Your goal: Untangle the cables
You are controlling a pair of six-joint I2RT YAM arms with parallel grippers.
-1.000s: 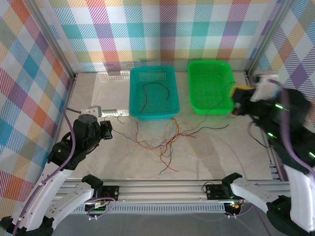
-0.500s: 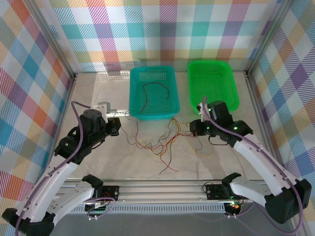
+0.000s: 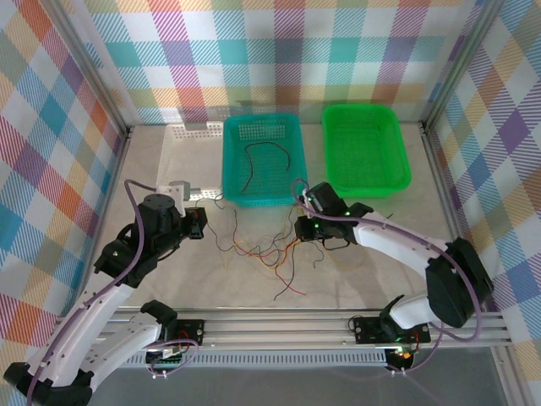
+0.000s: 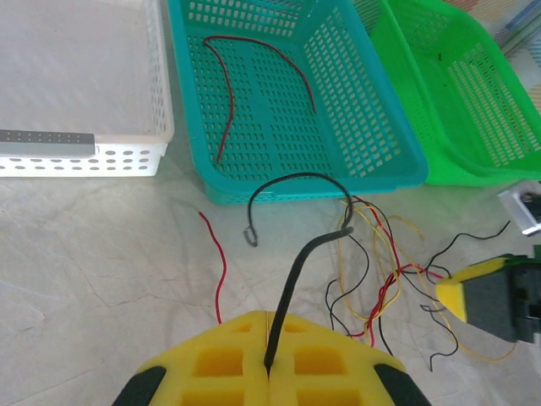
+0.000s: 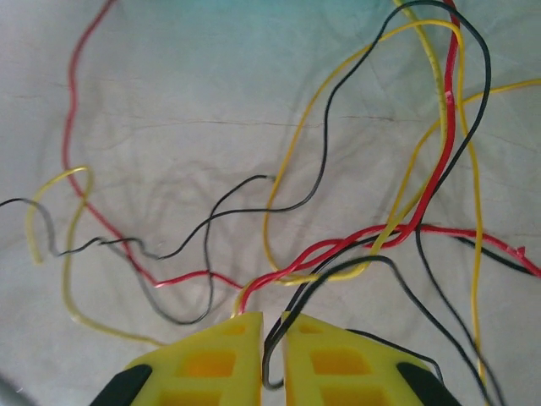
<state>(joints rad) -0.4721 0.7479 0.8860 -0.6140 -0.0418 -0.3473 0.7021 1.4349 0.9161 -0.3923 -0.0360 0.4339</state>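
Left end effector [image 4: 269, 362] clamps a black cable [image 4: 292, 279] — right end effector [image 5: 272, 328], barely parted, seemingly straddles cables [image 5: 359, 238].

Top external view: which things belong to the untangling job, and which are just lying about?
Job: tangled cables on the table; black cable pinched in the left hand; right hand at the tangle; red cable in the teal basket.
Lying about: white tray; green basket.
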